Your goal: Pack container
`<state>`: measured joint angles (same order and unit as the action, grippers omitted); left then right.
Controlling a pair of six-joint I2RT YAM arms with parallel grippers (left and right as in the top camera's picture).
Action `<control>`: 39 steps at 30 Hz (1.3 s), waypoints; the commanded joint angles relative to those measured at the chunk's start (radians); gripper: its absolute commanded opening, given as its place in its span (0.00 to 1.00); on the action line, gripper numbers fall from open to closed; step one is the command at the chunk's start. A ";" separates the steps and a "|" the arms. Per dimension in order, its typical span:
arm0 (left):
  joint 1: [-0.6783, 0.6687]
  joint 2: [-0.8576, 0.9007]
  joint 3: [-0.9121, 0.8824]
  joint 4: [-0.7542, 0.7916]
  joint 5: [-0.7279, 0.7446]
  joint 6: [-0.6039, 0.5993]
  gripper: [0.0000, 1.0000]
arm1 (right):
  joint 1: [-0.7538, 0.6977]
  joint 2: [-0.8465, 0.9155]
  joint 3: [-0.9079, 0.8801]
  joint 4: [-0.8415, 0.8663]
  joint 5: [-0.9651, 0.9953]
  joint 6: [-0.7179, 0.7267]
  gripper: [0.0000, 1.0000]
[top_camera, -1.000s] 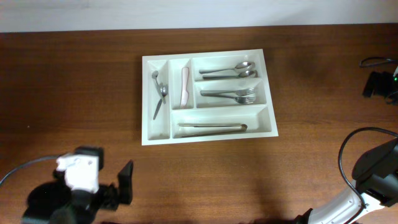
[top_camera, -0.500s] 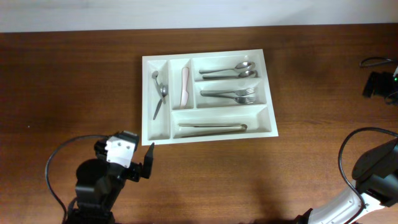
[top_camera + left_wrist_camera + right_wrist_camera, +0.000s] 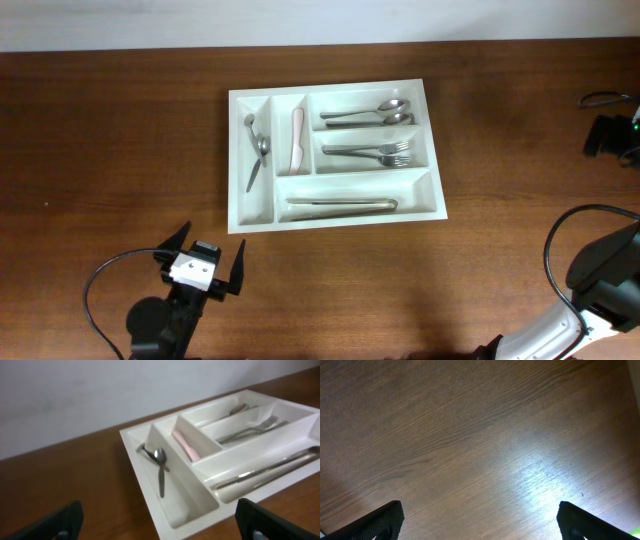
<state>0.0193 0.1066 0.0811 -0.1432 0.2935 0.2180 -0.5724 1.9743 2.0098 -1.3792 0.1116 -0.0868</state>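
The table (image 3: 100,130) is dark brown wood, and its far edge runs along a white wall. On the left, bare wood reaches from the far edge down to the front edge.

The left gripper (image 3: 214,237) hovers near the front edge, left of centre. Its fingers are spread wide and hold nothing, and they point at the container's front-left corner. A strip of bare wood separates the fingertips from that corner. Its black cable (image 3: 92,290) loops out towards the front-left corner of the table.

The container (image 3: 235,160) lies flat at mid-width, nearer the far edge, slightly turned so its right end sits higher in the overhead view. There is open wood on all four sides of its sloped rim. From the left, the first narrow compartment holds teaspoons (image 3: 258,150) and the second a pale pink-handled piece (image 3: 297,138). The three long compartments hold spoons (image 3: 370,113) at the far side, forks (image 3: 372,152) in the middle and tongs (image 3: 340,206) at the front.

Right of the container, bare wood continues to the right edge, where the right gripper hovers. The right arm (image 3: 605,268) stands at the front-right corner. The right gripper (image 3: 480,521) has its fingers wide apart over bare wood and grips nothing.
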 commanded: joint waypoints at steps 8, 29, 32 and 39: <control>0.003 -0.102 -0.072 0.116 -0.090 -0.007 0.99 | 0.003 -0.003 -0.003 0.000 0.002 -0.003 0.99; 0.003 -0.101 -0.072 0.064 -0.257 -0.003 0.99 | 0.003 -0.003 -0.003 0.001 0.002 -0.003 0.99; 0.003 -0.101 -0.072 0.064 -0.257 -0.003 0.99 | 0.003 -0.003 -0.003 0.000 0.002 -0.003 0.99; 0.003 -0.101 -0.072 0.064 -0.257 -0.003 0.99 | 0.003 -0.003 -0.003 0.001 0.002 -0.003 0.99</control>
<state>0.0193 0.0147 0.0185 -0.0799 0.0471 0.2169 -0.5724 1.9743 2.0098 -1.3796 0.1116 -0.0860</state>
